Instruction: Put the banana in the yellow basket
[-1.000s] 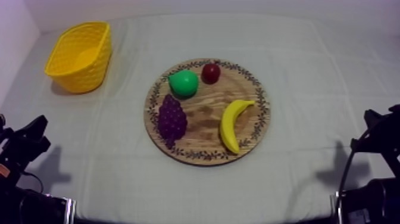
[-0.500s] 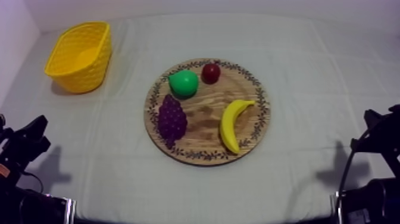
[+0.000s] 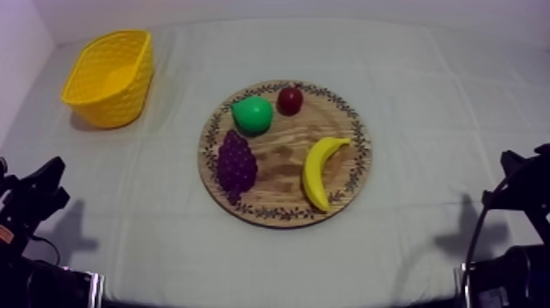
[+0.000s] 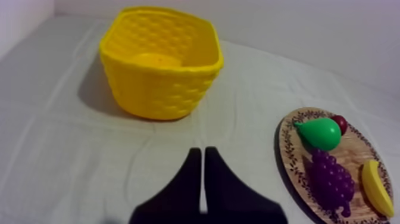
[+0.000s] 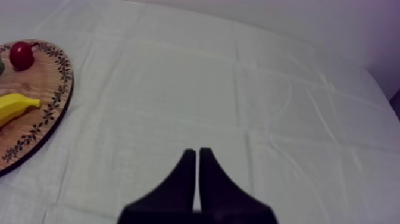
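The yellow banana (image 3: 320, 170) lies on the right half of the round wooden board (image 3: 285, 152), curved, its tip toward the board's edge. The yellow basket (image 3: 110, 76) stands at the far left of the table with nothing visible inside. My left gripper (image 3: 42, 190) hangs above the table at the left edge; in its own view its fingers (image 4: 203, 159) lie together as a narrow wedge, the basket (image 4: 159, 60) ahead and the banana (image 4: 377, 187) off to the side. My right gripper (image 3: 516, 176) hangs above the table at the right edge, fingers (image 5: 196, 157) together over bare cloth, the banana (image 5: 16, 105) far off.
Also on the board are a green pear (image 3: 252, 114), a small red fruit (image 3: 290, 100) and a purple bunch of grapes (image 3: 236, 162). Grey-white cloth (image 3: 426, 106) covers the table around the board.
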`<state>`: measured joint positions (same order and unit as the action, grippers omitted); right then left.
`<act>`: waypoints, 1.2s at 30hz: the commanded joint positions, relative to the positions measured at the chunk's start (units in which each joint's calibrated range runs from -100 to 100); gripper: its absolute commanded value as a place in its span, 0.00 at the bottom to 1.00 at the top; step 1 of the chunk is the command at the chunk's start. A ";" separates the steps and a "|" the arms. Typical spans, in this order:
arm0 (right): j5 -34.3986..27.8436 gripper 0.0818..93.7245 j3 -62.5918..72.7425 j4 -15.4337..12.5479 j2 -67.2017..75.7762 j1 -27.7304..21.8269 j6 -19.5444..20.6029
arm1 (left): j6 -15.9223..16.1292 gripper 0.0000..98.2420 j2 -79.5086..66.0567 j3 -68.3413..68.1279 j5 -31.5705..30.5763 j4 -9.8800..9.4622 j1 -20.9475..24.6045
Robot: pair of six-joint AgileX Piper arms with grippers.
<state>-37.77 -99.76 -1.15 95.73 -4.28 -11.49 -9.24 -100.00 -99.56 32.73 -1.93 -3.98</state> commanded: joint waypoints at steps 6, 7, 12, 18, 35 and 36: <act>0.03 0.00 -0.02 0.01 0.02 0.00 -0.01 | 0.27 0.00 0.00 -0.20 -0.26 -0.05 -0.03; 0.03 0.00 -0.02 0.01 0.02 0.00 -0.01 | 0.39 0.00 0.00 -0.21 -0.25 -0.05 -0.06; 0.03 0.00 -0.02 0.01 0.02 0.00 -0.01 | 0.78 0.00 0.00 -0.22 -0.10 -0.05 -0.10; 0.03 0.00 -0.02 0.01 0.02 0.00 -0.01 | 1.33 0.00 0.00 -0.22 -0.07 0.01 -0.13; 0.03 0.00 -0.02 0.01 0.02 0.00 -0.01 | 4.32 0.00 6.96 9.51 3.64 1.04 -2.25; 0.03 0.00 -0.02 0.01 0.02 0.00 -0.01 | 4.25 0.00 8.36 10.74 3.60 1.06 -2.41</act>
<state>-37.77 -99.76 -1.15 95.73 -4.28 -11.49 -4.94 -93.73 -90.91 36.35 -0.92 -6.30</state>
